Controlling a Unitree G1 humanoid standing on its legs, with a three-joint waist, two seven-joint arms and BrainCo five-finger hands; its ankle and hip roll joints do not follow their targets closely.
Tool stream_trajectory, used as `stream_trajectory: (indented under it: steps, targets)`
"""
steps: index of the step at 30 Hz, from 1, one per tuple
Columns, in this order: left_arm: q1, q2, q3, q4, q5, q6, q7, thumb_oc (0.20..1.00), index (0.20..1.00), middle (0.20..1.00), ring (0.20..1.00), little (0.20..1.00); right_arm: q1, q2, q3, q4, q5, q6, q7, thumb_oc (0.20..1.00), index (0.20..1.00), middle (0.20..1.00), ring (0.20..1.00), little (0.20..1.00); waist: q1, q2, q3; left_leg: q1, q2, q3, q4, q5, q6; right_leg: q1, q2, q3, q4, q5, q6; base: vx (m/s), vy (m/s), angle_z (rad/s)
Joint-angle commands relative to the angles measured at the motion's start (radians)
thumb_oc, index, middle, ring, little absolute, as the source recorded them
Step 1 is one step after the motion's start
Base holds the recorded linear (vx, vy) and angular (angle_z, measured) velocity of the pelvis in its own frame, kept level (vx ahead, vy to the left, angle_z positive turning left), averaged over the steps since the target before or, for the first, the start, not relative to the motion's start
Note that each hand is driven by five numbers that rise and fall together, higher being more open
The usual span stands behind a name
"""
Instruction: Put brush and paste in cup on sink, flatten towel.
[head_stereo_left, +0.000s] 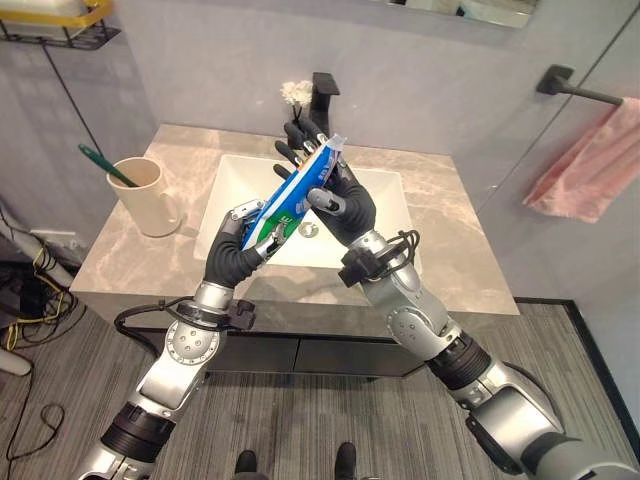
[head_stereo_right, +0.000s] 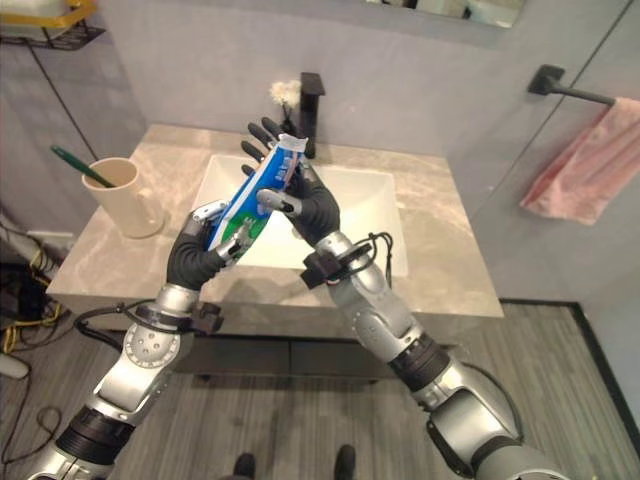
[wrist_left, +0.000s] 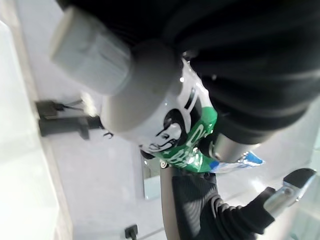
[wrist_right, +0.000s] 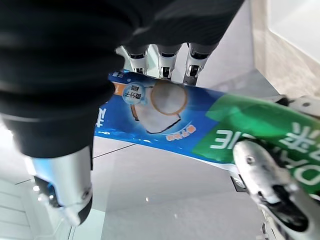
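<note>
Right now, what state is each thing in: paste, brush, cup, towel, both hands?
Toothpaste tube: held tilted over the sink by the left hand.
Left hand: shut on the tube's lower, green end.
Right hand: open around the tube's upper part.
Toothbrush: standing in the cup, leaning.
Cup: upright on the counter, left of the sink.
Towel: hanging bunched on the wall bar, not flattened.

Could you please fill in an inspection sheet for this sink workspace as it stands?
Surface: marble counter around a white sink, black tap behind.
Job's things: toothpaste tube held tilted above the sink; green toothbrush already in the cream cup; pink towel bunched on the wall bar.
Clutter: nothing seen.
Robot hands: left robot hand grips the tube's lower end; right robot hand is open around its upper part.
Cables: bundle on the floor.
Surroundings: wire shelf upper left.
</note>
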Motion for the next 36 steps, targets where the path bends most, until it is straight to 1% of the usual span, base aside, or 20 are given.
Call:
stream_trajectory:
  steps: [1, 2, 3, 4, 6, 11, 12, 17, 18, 21, 22, 23, 25, 26, 29, 30, 32, 33, 36]
  targets:
    - [-0.055, 0.038, -0.016, -0.035, -0.045, -0.033, -0.009, 0.200, 0.200, 0.200, 0.200, 0.200, -0.143, 0.039, -0.052, -0.020, 0.026, -0.084, 0.006, 1.000, 1.000, 1.000, 1.000, 1.000, 0.022, -0.014, 0.007, -0.029, -0.010, -0.031, 0.004, 0.024, -0.007, 0.095, -0.081, 0.006, 0.001, -0.044, 0.094, 0.02, 0.015, 0.14]
    - [-0.047, 0.037, -0.014, -0.033, -0.049, -0.030, -0.010, 0.200, 0.200, 0.200, 0.200, 0.200, -0.143, 0.042, -0.037, -0.020, 0.034, -0.075, 0.011, 0.671, 0.671, 0.671, 0.671, 0.671, 0.026, -0.016, 0.008, -0.029, -0.011, -0.034, 0.004, 0.025, -0.005, 0.097, -0.082, 0.003, 0.001, -0.045, 0.095, 0.02, 0.021, 0.06]
    - [-0.044, 0.034, -0.015, -0.031, -0.054, -0.028, -0.010, 0.200, 0.200, 0.200, 0.200, 0.200, -0.141, 0.047, -0.032, -0.017, 0.040, -0.072, 0.011, 0.401, 0.401, 0.401, 0.401, 0.401, 0.027, -0.016, 0.008, -0.028, -0.013, -0.036, 0.004, 0.024, -0.004, 0.099, -0.083, 0.003, 0.001, -0.045, 0.095, 0.02, 0.021, 0.05]
    - [-0.041, 0.034, -0.013, -0.031, -0.053, -0.026, -0.005, 0.200, 0.200, 0.200, 0.200, 0.200, -0.139, 0.050, -0.027, -0.012, 0.045, -0.070, 0.010, 0.200, 0.200, 0.200, 0.200, 0.200, 0.028, -0.016, 0.008, -0.027, -0.014, -0.036, 0.004, 0.023, -0.003, 0.100, -0.084, 0.002, 0.001, -0.045, 0.095, 0.02, 0.020, 0.03]
    - [-0.032, 0.033, -0.007, -0.036, -0.046, -0.020, 0.003, 0.200, 0.200, 0.200, 0.200, 0.200, -0.130, 0.056, -0.029, -0.006, 0.057, -0.067, -0.001, 0.200, 0.200, 0.200, 0.200, 0.200, 0.031, -0.014, 0.008, -0.027, -0.016, -0.040, 0.004, 0.022, 0.000, 0.102, -0.086, 0.000, 0.001, -0.046, 0.095, 0.00, 0.000, 0.00]
    - [-0.019, 0.030, 0.003, -0.041, -0.029, -0.018, 0.025, 0.200, 0.200, 0.200, 0.200, 0.200, -0.129, 0.075, -0.052, 0.021, 0.036, -0.083, -0.046, 0.200, 0.200, 0.200, 0.200, 0.200, 0.036, -0.011, 0.008, -0.028, -0.020, -0.045, 0.004, 0.022, 0.003, 0.103, -0.091, -0.005, 0.001, -0.046, 0.096, 0.00, 0.003, 0.01]
    - [-0.010, 0.022, 0.010, -0.043, -0.024, -0.016, 0.039, 0.200, 0.200, 0.200, 0.200, 0.200, -0.131, 0.090, -0.067, 0.039, 0.017, -0.092, -0.074, 0.200, 0.200, 0.200, 0.200, 0.200, 0.039, -0.010, 0.009, -0.030, -0.022, -0.048, 0.004, 0.022, 0.004, 0.105, -0.092, -0.008, 0.002, -0.046, 0.096, 0.01, 0.011, 0.08]
    - [-0.008, 0.017, 0.013, -0.045, -0.020, -0.014, 0.053, 0.200, 0.200, 0.200, 0.200, 0.200, -0.136, 0.104, -0.081, 0.050, 0.007, -0.099, -0.095, 0.200, 0.200, 0.200, 0.200, 0.200, 0.043, -0.010, 0.010, -0.034, -0.026, -0.056, 0.004, 0.023, 0.004, 0.109, -0.094, -0.015, 0.002, -0.047, 0.096, 0.00, 0.006, 0.05]
    - [0.007, 0.010, 0.030, -0.058, -0.022, -0.016, 0.074, 1.000, 1.000, 1.000, 1.000, 1.000, -0.150, 0.120, -0.108, 0.074, -0.025, -0.113, -0.136, 0.200, 0.200, 0.200, 0.200, 0.200, 0.054, -0.009, 0.010, -0.039, -0.030, -0.072, 0.004, 0.024, 0.005, 0.112, -0.097, -0.027, 0.003, -0.050, 0.095, 0.00, 0.000, 0.00]
    - [0.009, 0.007, 0.036, -0.061, -0.012, -0.014, 0.098, 1.000, 1.000, 1.000, 1.000, 1.000, -0.163, 0.128, -0.126, 0.088, -0.041, -0.124, -0.162, 0.200, 0.200, 0.200, 0.200, 0.200, 0.063, -0.010, 0.010, -0.044, -0.032, -0.080, 0.004, 0.025, 0.006, 0.115, -0.098, -0.034, 0.004, -0.052, 0.094, 0.00, -0.001, 0.13]
    - [0.019, 0.007, 0.044, -0.067, -0.022, -0.020, 0.106, 1.000, 1.000, 1.000, 1.000, 1.000, -0.186, 0.128, -0.147, 0.098, -0.068, -0.133, -0.190, 0.200, 0.200, 0.200, 0.200, 0.200, 0.071, -0.011, 0.012, -0.048, -0.033, -0.090, 0.004, 0.027, 0.007, 0.117, -0.100, -0.041, 0.004, -0.052, 0.094, 0.01, -0.006, 0.26]
    - [0.019, 0.007, 0.044, -0.067, -0.022, -0.019, 0.106, 1.000, 1.000, 1.000, 1.000, 1.000, -0.187, 0.128, -0.147, 0.099, -0.068, -0.133, -0.191, 0.200, 0.200, 0.200, 0.200, 0.200, 0.070, -0.012, 0.012, -0.049, -0.034, -0.091, 0.004, 0.028, 0.007, 0.117, -0.100, -0.042, 0.004, -0.052, 0.094, 0.01, -0.005, 0.24]
    - [0.036, 0.008, 0.055, -0.066, -0.028, -0.023, 0.119, 1.000, 1.000, 1.000, 1.000, 1.000, -0.226, 0.131, -0.173, 0.111, -0.103, -0.148, -0.229, 0.200, 0.200, 0.200, 0.200, 0.200, 0.086, -0.013, 0.015, -0.055, -0.038, -0.106, 0.004, 0.030, 0.008, 0.121, -0.103, -0.057, 0.004, -0.052, 0.094, 0.01, 0.000, 0.19]
    - [0.036, 0.009, 0.055, -0.066, -0.029, -0.022, 0.118, 1.000, 1.000, 1.000, 1.000, 1.000, -0.227, 0.131, -0.174, 0.112, -0.103, -0.148, -0.230, 0.200, 0.200, 0.200, 0.200, 0.200, 0.085, -0.013, 0.015, -0.055, -0.038, -0.107, 0.004, 0.030, 0.008, 0.121, -0.103, -0.058, 0.004, -0.052, 0.094, 0.00, 0.001, 0.19]
    - [0.102, 0.020, 0.084, -0.076, -0.054, -0.029, 0.106, 1.000, 1.000, 1.000, 1.000, 1.000, -0.307, 0.115, -0.221, 0.143, -0.150, -0.167, -0.283, 0.200, 0.200, 0.200, 0.200, 0.200, 0.115, -0.017, 0.014, -0.068, -0.046, -0.129, 0.004, 0.034, 0.011, 0.125, -0.105, -0.076, 0.003, -0.053, 0.095, 0.02, 0.003, 0.09]
    - [0.102, 0.020, 0.085, -0.077, -0.054, -0.028, 0.106, 1.000, 1.000, 1.000, 1.000, 1.000, -0.308, 0.115, -0.222, 0.144, -0.151, -0.167, -0.284, 0.200, 0.200, 0.200, 0.200, 0.200, 0.114, -0.017, 0.015, -0.068, -0.047, -0.129, 0.004, 0.034, 0.011, 0.125, -0.106, -0.077, 0.003, -0.053, 0.095, 0.01, -0.002, 0.08]
    - [0.139, 0.031, 0.095, -0.070, -0.063, -0.032, 0.100, 1.000, 1.000, 1.000, 1.000, 1.000, -0.349, 0.099, -0.237, 0.155, -0.170, -0.174, -0.306, 0.200, 0.200, 0.200, 0.200, 0.200, 0.134, -0.020, 0.018, -0.077, -0.050, -0.140, 0.004, 0.038, 0.011, 0.125, -0.107, -0.086, 0.003, -0.053, 0.096, 0.01, -0.005, 0.25]
    - [0.198, 0.043, 0.110, -0.041, -0.083, -0.032, 0.085, 1.000, 1.000, 1.000, 1.000, 1.000, -0.410, 0.073, -0.258, 0.171, -0.209, -0.179, -0.336, 0.200, 0.200, 0.200, 0.200, 0.200, 0.162, -0.026, 0.021, -0.089, -0.059, -0.163, 0.004, 0.041, 0.014, 0.128, -0.109, -0.106, 0.002, -0.054, 0.099, 0.02, -0.006, 0.25]
    - [0.255, 0.068, 0.129, 0.001, -0.078, -0.026, 0.080, 1.000, 1.000, 1.000, 1.000, 1.000, -0.464, 0.034, -0.271, 0.172, -0.263, -0.184, -0.367, 0.200, 0.200, 0.200, 0.200, 0.200, 0.199, -0.030, 0.027, -0.104, -0.069, -0.189, 0.004, 0.047, 0.017, 0.134, -0.114, -0.133, 0.000, -0.055, 0.103, 0.02, -0.010, 0.34]
